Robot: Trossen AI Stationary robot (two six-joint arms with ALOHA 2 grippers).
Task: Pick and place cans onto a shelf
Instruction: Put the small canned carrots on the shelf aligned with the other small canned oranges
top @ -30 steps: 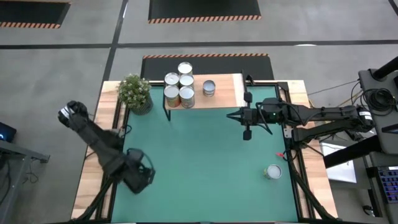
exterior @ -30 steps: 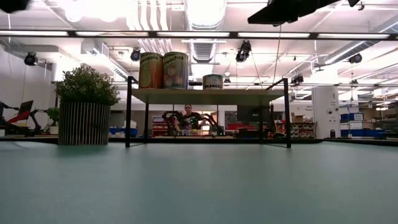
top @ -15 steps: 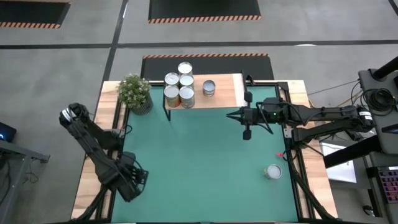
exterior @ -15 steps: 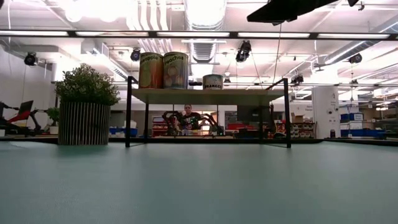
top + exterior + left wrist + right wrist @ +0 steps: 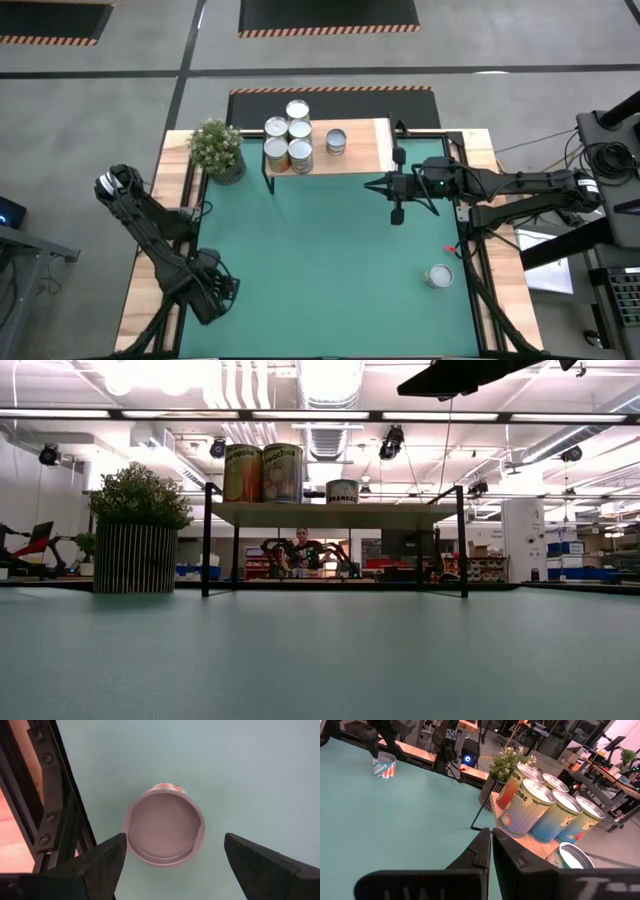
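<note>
Although six cans point(image 5: 288, 136) are already lined up on the shelf point(image 5: 365, 146) at the far side of the green table point(image 5: 330, 250), the task is judged unfinished, since two more are seen on the mat; the step in hand appears to be a pick at the near left corner, where the left gripper point(image 5: 172, 857) is held directly above a short can point(image 5: 164, 827) with its fingers point(image 5: 100, 862) spread wide to either side of the silvery top and touching nothing; a straight descent and a closing on the can's wall would be called for next, with care for the black frame rail point(image 5: 55, 795) just beside it. The right gripper point(image 5: 491, 845) is parked over the table just near of the shelf's right end, its fingers pressed together on nothing; a lone can point(image 5: 438, 276) is left at the near right, well apart from it. A potted plant point(image 5: 218, 148) is stood just left of the shelf. The table surface is a plain matte green mat on a wood top; beyond it a workshop with bright ceiling lights point(image 5: 330, 380) is shown, and a person point(image 5: 300, 550) is seated far off under the shelf line.
</note>
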